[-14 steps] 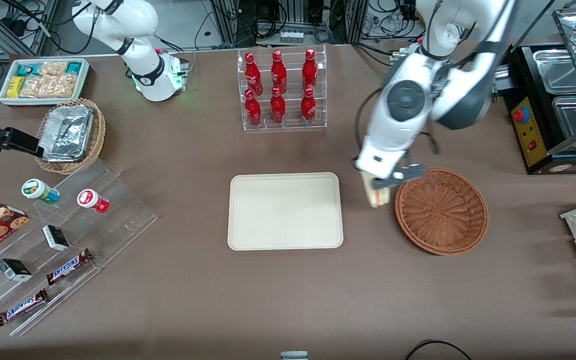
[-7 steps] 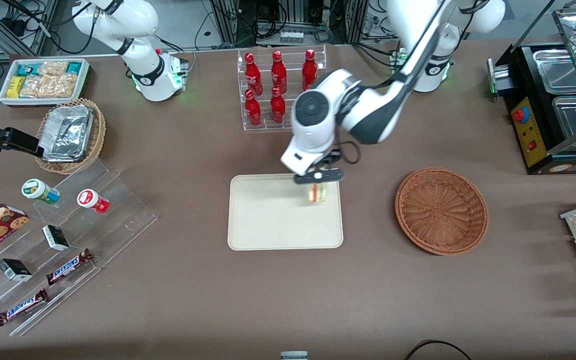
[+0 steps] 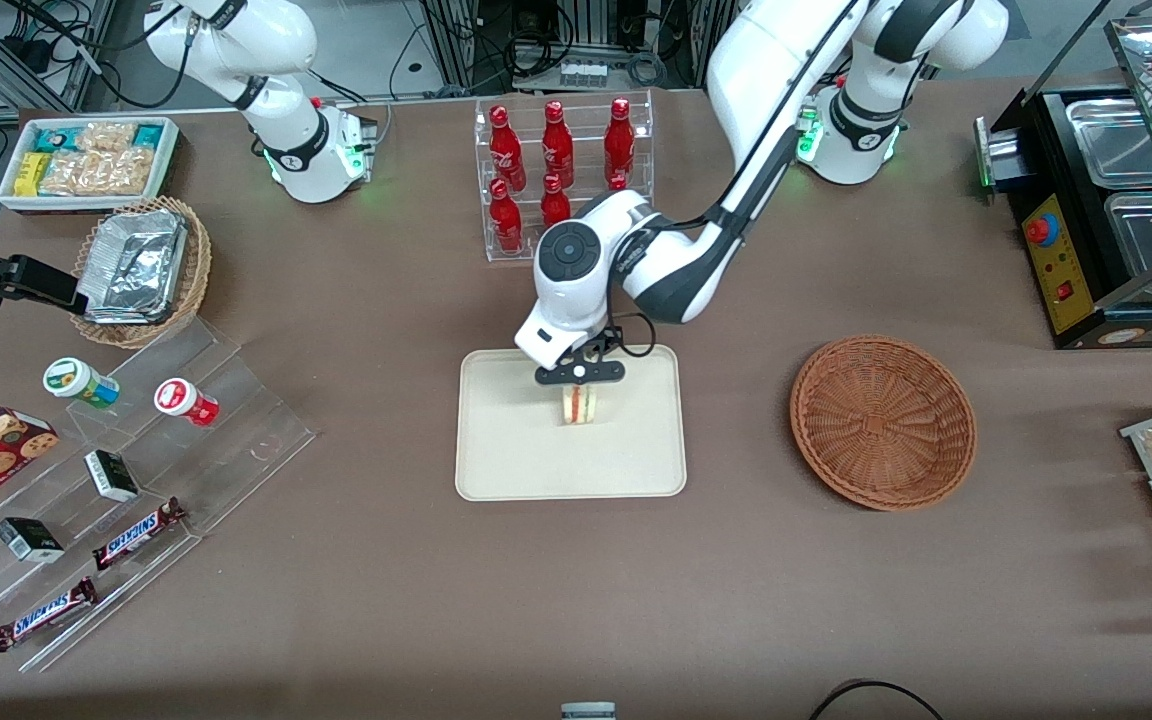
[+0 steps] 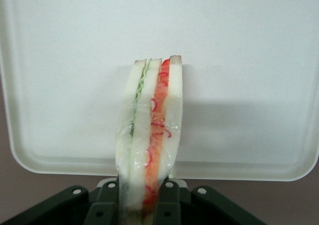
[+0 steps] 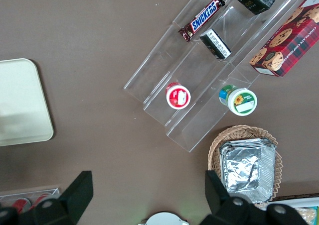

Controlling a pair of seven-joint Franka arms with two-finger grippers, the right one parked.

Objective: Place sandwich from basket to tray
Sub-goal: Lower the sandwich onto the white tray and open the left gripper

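Table [image 3: 356, 600]: open surface around tray [image 3: 516, 450]. Basket [image 3: 882, 421] sits well apart toward the working arm's end. End effector [image 3: 581, 374] clamps sandwich [image 3: 581, 404] over the tray's middle (cut edge showing), inside every rim.

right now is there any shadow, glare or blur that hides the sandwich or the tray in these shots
Front view: even light; the gripper holds the pale triangular sandwich with red and green filling over the cream-white rectangular tray, all sharp. Left wrist view: the sandwich casts a soft grey shadow on the tray, whose surface looks washed out but unhidden. Right wrist view: only one end of the tray shows, with a faint shadow.
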